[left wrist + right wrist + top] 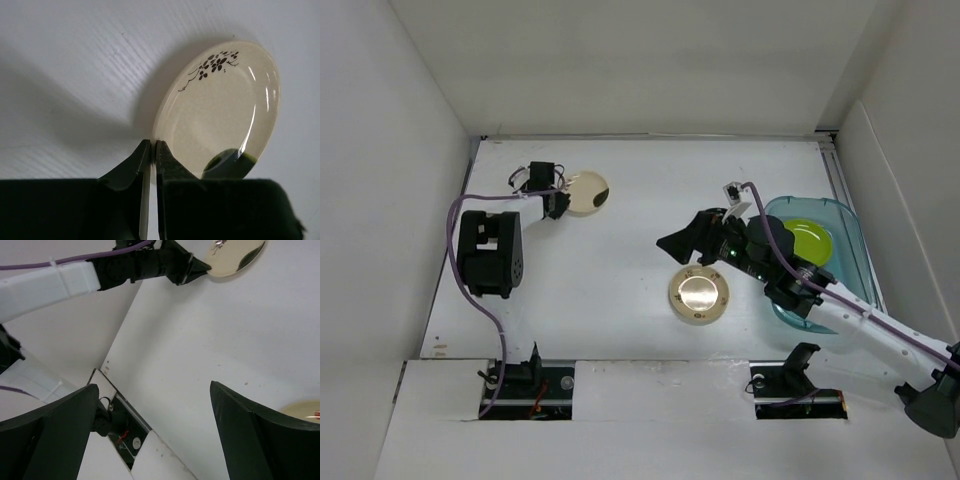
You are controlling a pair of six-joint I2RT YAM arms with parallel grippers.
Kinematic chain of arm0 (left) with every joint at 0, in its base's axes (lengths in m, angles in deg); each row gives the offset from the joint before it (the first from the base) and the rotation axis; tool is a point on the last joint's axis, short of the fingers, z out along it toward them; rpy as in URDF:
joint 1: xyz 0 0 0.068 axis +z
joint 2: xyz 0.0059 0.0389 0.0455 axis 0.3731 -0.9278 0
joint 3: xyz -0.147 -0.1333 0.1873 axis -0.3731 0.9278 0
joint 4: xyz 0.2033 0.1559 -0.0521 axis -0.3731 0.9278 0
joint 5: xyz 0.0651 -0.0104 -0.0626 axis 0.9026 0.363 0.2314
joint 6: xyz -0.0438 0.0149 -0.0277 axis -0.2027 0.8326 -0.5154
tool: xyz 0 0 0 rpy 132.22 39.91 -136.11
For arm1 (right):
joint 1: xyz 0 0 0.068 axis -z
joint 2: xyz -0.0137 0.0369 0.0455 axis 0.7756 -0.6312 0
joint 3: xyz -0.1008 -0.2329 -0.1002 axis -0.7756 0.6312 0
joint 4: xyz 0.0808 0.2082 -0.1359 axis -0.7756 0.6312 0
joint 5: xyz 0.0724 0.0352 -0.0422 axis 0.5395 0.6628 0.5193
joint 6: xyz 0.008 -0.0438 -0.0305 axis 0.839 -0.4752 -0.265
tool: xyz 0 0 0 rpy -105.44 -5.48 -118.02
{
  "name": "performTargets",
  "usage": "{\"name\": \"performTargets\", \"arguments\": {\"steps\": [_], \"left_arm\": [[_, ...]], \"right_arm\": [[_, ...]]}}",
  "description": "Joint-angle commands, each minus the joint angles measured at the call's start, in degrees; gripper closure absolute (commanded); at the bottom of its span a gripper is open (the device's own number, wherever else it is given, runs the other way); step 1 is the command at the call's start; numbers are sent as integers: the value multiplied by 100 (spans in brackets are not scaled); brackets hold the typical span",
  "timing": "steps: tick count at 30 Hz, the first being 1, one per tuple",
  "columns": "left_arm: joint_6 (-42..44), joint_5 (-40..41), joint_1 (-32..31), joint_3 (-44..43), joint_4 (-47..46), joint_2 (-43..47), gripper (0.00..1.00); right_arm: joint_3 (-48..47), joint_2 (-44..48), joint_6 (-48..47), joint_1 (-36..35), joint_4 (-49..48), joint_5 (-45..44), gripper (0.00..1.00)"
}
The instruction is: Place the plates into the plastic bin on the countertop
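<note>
My left gripper point(558, 203) is shut on the near rim of the cream plate point(586, 192) at the far left of the countertop point(620, 260). In the left wrist view the jaws point(152, 146) pinch the rim, and the cream plate point(220, 115), with its dark flower mark, looks tilted. My right gripper point(672, 244) is open and empty, above the countertop just beyond the gold-beige plate point(699, 294). The teal plastic bin point(850, 240) stands at the right with a lime green plate point(807, 240) in it. No orange or black plates show.
White walls enclose the countertop on the left, far and right sides. The right arm reaches over the bin's near left part. In the right wrist view point(155, 415), the left gripper point(185, 267), the cream plate point(235, 255) and the gold-beige plate's edge point(305, 410) show.
</note>
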Motion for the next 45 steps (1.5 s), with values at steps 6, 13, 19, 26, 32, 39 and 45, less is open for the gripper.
{"name": "performTargets", "arguments": {"steps": [6,13,19,26,32,39,45], "left_arm": [[843,-74,-973,721,482,2383,100],[1291,-590,-1765,1047,791,4010,100],[1599,-1802,-1765,1346,580,4651,100],[1855,-2604,-1765,1565,465,5012,100],[1916,-2885,-1765,1741,343,5118,100],[1969,-3105,-1765,1741,62,4741,74],[1662,-2376,-1765,1925,-219,4854,0]], "right_arm": [[-402,-261,-745,559,158,133,2],[-402,-437,-693,1552,-386,1372,2],[-525,-710,-693,1975,-694,1655,2],[-420,-1456,-482,2231,-1423,2349,12],[-420,-2027,-263,2231,-1775,2551,17],[-342,-1951,133,2231,-2074,2956,100],[220,-747,739,3249,-472,982,100]]}}
